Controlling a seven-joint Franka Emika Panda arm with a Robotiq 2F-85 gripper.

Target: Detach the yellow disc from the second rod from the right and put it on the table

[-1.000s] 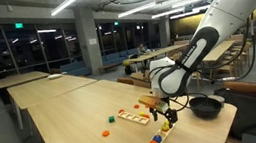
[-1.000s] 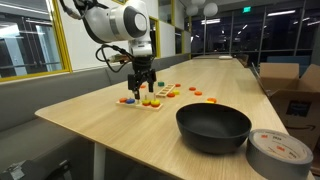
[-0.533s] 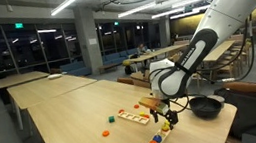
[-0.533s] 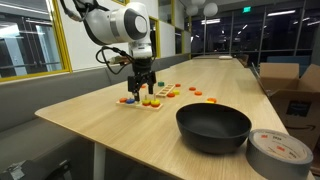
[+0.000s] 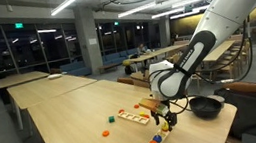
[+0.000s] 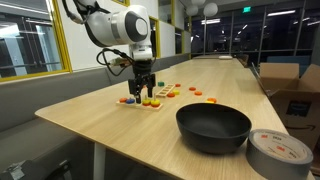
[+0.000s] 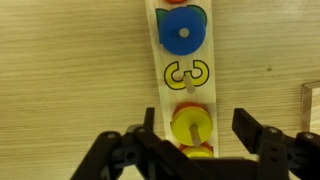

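In the wrist view the yellow disc point(image 7: 190, 127) sits on a short rod over an orange piece, on a white strip board point(image 7: 181, 75). My gripper point(image 7: 197, 132) is open, one finger on each side of the disc, not touching it. A blue piece point(image 7: 183, 33) sits further along the board. In both exterior views the gripper point(image 5: 162, 117) point(image 6: 144, 96) hangs low over the board's pegs on the light-wood table point(image 5: 70, 125) point(image 6: 130, 130). The disc is small but visible there.
A black bowl point(image 6: 213, 127) point(image 5: 207, 106) stands near the table's end, with a grey tape roll point(image 6: 278, 152) beside it. Loose orange pieces point(image 5: 105, 133) point(image 6: 211, 99) and a green piece point(image 5: 109, 116) lie on the table. A second board point(image 5: 132, 114) lies nearby.
My gripper has dropped slightly toward the pegs; nothing else has moved.
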